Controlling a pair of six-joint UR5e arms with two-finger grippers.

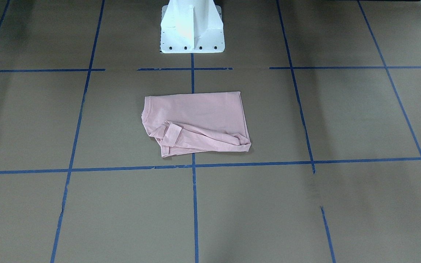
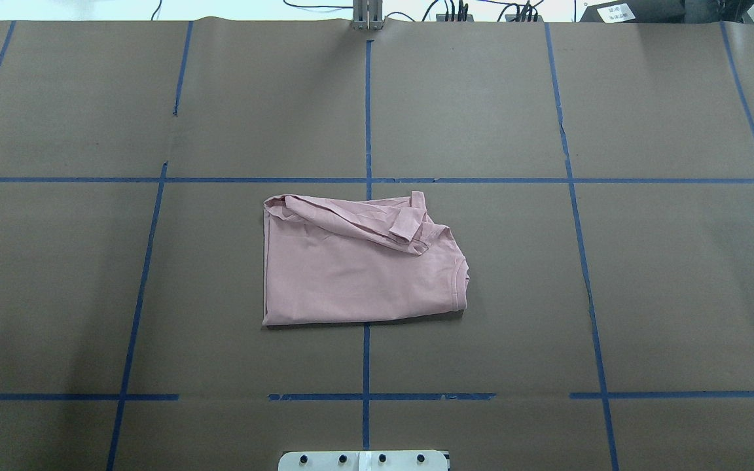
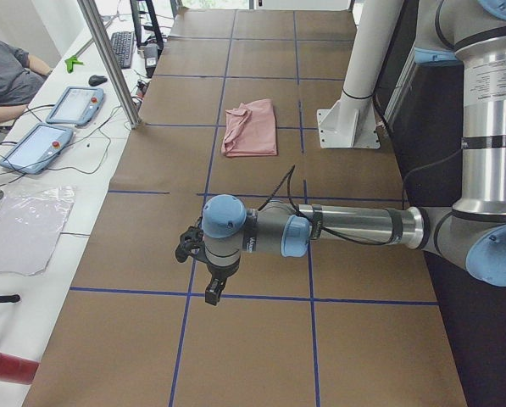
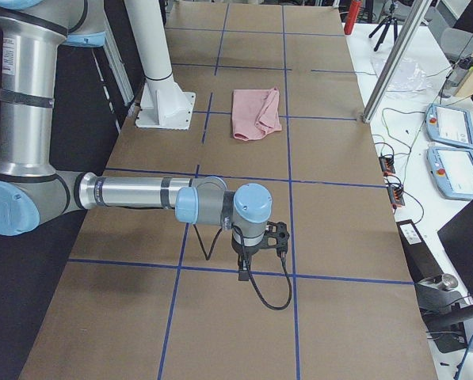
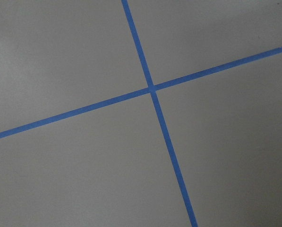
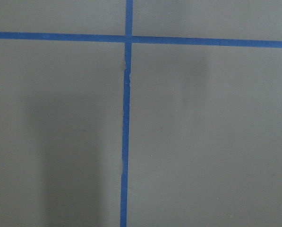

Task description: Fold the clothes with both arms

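Observation:
The light pink T-shirt (image 1: 196, 120) lies folded into a rough rectangle at the table's middle, just in front of the pedestal, with a sleeve bunched along its far edge (image 2: 364, 226). Its print is hidden. It also shows in the exterior left view (image 3: 251, 127) and the exterior right view (image 4: 256, 113). My left gripper (image 3: 212, 290) hangs over bare table far to the shirt's left. My right gripper (image 4: 244, 269) hangs over bare table far to its right. Both show only in side views, and both are open. Both wrist views show only brown paper and blue tape.
The white pedestal base (image 1: 192, 29) stands just behind the shirt. Blue tape lines (image 2: 367, 118) grid the brown table cover. An operator (image 3: 7, 76), tablets (image 3: 32, 148) and a metal post (image 3: 108, 59) are along the table's far side.

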